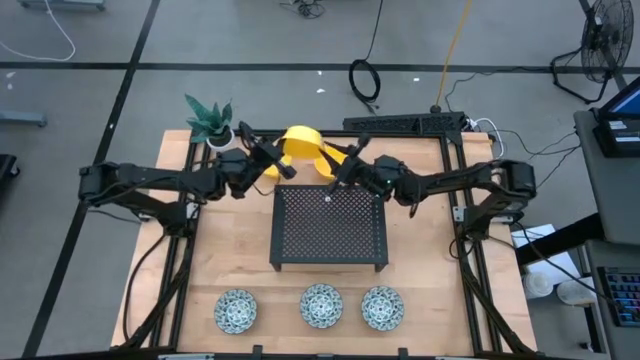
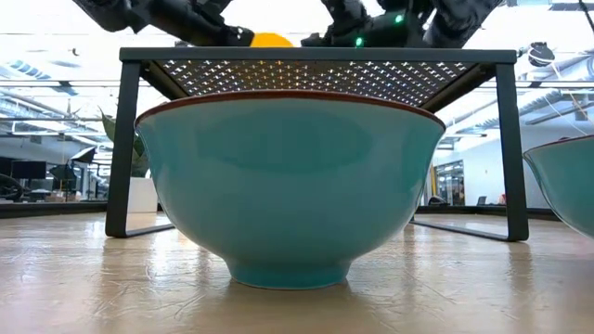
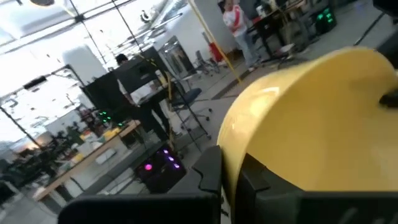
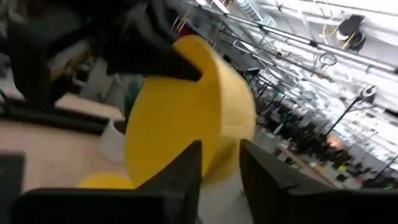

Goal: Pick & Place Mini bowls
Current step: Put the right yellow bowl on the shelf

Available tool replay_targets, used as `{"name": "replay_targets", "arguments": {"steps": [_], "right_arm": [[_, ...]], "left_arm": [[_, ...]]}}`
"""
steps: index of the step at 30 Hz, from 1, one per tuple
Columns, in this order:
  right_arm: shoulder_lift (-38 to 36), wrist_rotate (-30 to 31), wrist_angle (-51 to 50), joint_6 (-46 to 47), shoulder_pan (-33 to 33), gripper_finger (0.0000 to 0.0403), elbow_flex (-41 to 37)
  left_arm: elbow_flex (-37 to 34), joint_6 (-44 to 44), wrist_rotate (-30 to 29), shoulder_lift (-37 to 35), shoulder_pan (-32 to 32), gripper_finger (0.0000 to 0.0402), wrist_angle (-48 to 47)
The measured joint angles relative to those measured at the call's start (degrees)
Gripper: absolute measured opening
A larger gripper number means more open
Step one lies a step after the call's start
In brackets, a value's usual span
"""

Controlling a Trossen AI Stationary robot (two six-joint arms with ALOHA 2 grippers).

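Pale wood makes up the bench, framed by dark rails and standing on a grey floor with cables. At its middle sits a black perforated rack. Along the front edge three patterned mini bowls stand in a row, well apart from one another; in the low view the middle one fills the foreground, with the rack behind it.

Above the rack's back edge, both arms meet at a yellow mini bowl held in the air and tipped on its side. The left hand is pressed together, pinching the bowl's rim, one finger inside and one outside. The right hand straddles the opposite rim with its fingers slightly apart; I cannot tell whether they press the wall. Another yellow mini bowl lies on the bench just beneath the held bowl, near the back edge. A white pot with a green plant stands at the back left corner.
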Motion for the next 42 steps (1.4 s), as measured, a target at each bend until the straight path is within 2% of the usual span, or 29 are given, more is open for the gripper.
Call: {"name": "replay_targets", "arguments": {"steps": [3, 6, 10, 14, 18, 20, 23, 26, 31, 34, 38, 42], "right_arm": [[-4.21, 3.36, -9.41, 4.08, 0.08, 0.0139, -0.98], [-9.24, 3.49, -16.75, 8.51, -0.73, 0.0162, -1.97], [-16.76, 2.1, -23.12, 13.56, -1.98, 0.0176, -5.05], [-23.85, 2.25, -23.31, 15.87, -2.47, 0.0175, -9.59], [-30.23, 0.93, -23.29, 18.96, -2.49, 0.017, -13.69], [-32.58, -0.79, -23.56, 21.41, -3.09, 0.0169, -15.53], [-35.49, -4.81, -23.17, 24.74, -4.56, 0.0171, -18.14], [-36.97, -5.79, -23.56, 26.69, -6.15, 0.017, -20.83], [-38.01, -5.93, -23.13, 28.21, -7.95, 0.0165, -23.89], [-37.97, -5.91, -23.39, 28.68, -8.61, 0.0165, -25.16], [-37.98, -6.08, -23.21, 28.69, -9.28, 0.0166, -25.94], [-38.37, -6.08, -22.87, 28.4, -9.49, 0.0163, -25.95]], "left_arm": [[0.09, -2.91, -0.3, -4.05, 0.04, 0.0004, -5.22], [-0.09, -5.88, 0.83, -7.88, -0.15, 0.0005, -12.48], [-0.03, -11.95, 5.99, -12.82, 0.04, 0.0004, -19.35], [-0.06, -16.71, 11.35, -15.76, 0.1, 0.0004, -25.17], [0.12, -21.22, 19.44, -17.81, 0.4, 0.0005, -29.91], [1.46, -23.69, 23.42, -17.98, 0.99, 0.0006, -35.75], [7.14, -28.56, 26.74, -16.48, 2.66, 0.0004, -47.15], [14.53, -32.13, 30.11, -12.93, 4.08, 0.0006, -59.18], [26.5, -33.28, 43.83, -5.14, 5.98, 0.0004, -74.89], [31.69, -33.66, 48.41, 0.22, 6.07, 0.0006, -79.97], [37.64, -34.25, 49.27, 6.82, 6.18, 0.0004, -87.03], [39.4, -35.29, 48.66, 11.91, 6.27, 0.0007, -89.38]]}}
